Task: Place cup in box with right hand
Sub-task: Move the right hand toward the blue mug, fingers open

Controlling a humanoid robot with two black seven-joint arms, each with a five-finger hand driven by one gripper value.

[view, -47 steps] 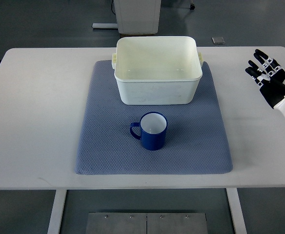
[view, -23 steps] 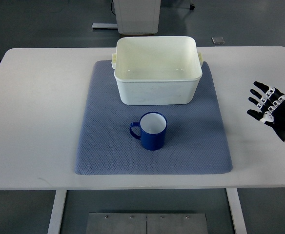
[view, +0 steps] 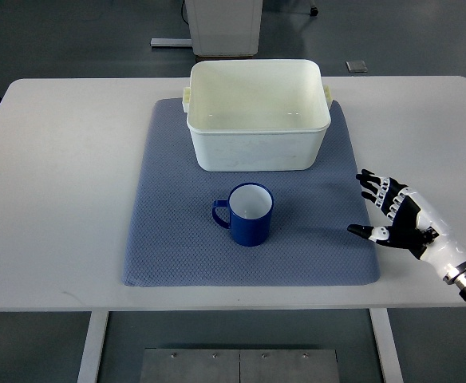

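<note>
Standing upright on the front half of the mat, item one: a dark blue mug (view: 250, 214) with a white interior, handle turned toward the picture's left, nothing visible inside it. It sits just in front of the box, apart from it, with a strip of bare mat between the two.

Item two: a cream plastic box (view: 258, 114), rectangular with rounded corners, small lugs on its left and right rims. It stands on the far half of the mat, open side up, its inside showing nothing but its own floor.

Item three: a grey-blue textured mat (view: 169, 239), roughly square, lying flat on the table and bearing both mug and box.

Item four: the right hand (view: 392, 215), black fingers with white joints on a black palm and white wrist, entering from the lower right edge. It is over the mat's right border, well to the right of the mug and not touching it. Fingers are spread and extended toward the picture's left, thumb set apart below them; released, grasping nothing.

Item five: a white table (view: 65, 175), rounded corners, carrying the mat; broad bare surface on either side.

Item six: grey floor beyond and below the table, with a white pedestal base (view: 223, 24) at the top centre behind the box and a small square floor plate (view: 357, 66) near the table's far right.
</note>
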